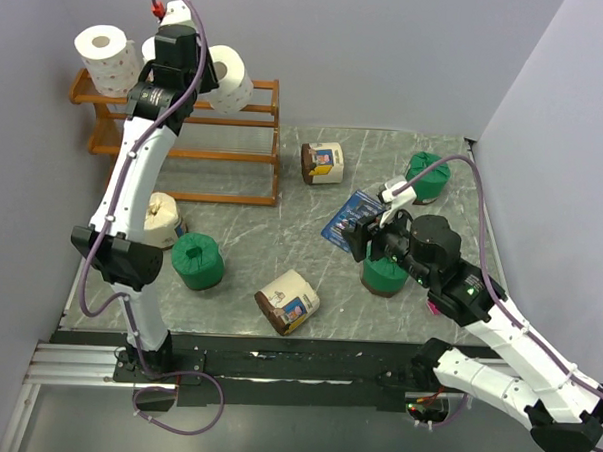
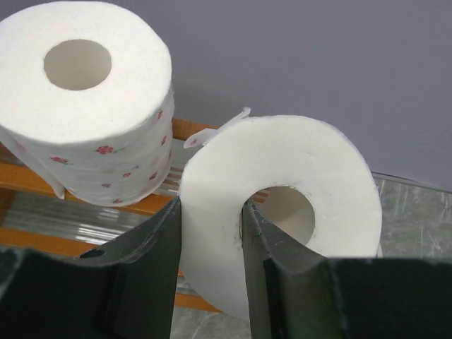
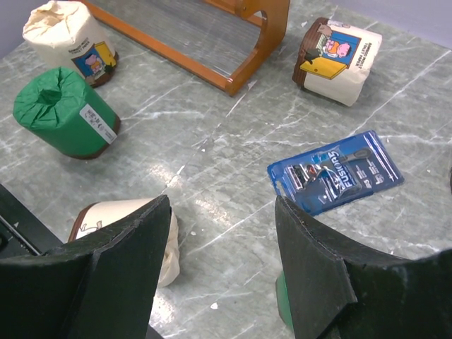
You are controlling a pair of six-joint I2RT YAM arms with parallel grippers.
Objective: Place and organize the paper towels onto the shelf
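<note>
We have a white roll (image 2: 318, 169) pinched at the shelf (image 1: 235, 155) top.
Nearest, our right claw (image 3: 222, 201) hangs half spread, empty, over the surface (image 3: 212, 141). Farther off, the left arm stretches up and forward, left claw (image 2: 212, 212) clamped narrow on the roll's wall, one finger in the core, one outside. We judge it light and squashy, best held right there; a second white roll (image 2: 106, 106) stands just beside.

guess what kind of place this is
Probably a robot lab cell, not a home: bare grey walls box in a small tabletop; left arm and right arm bolted to a metal rail.
</note>
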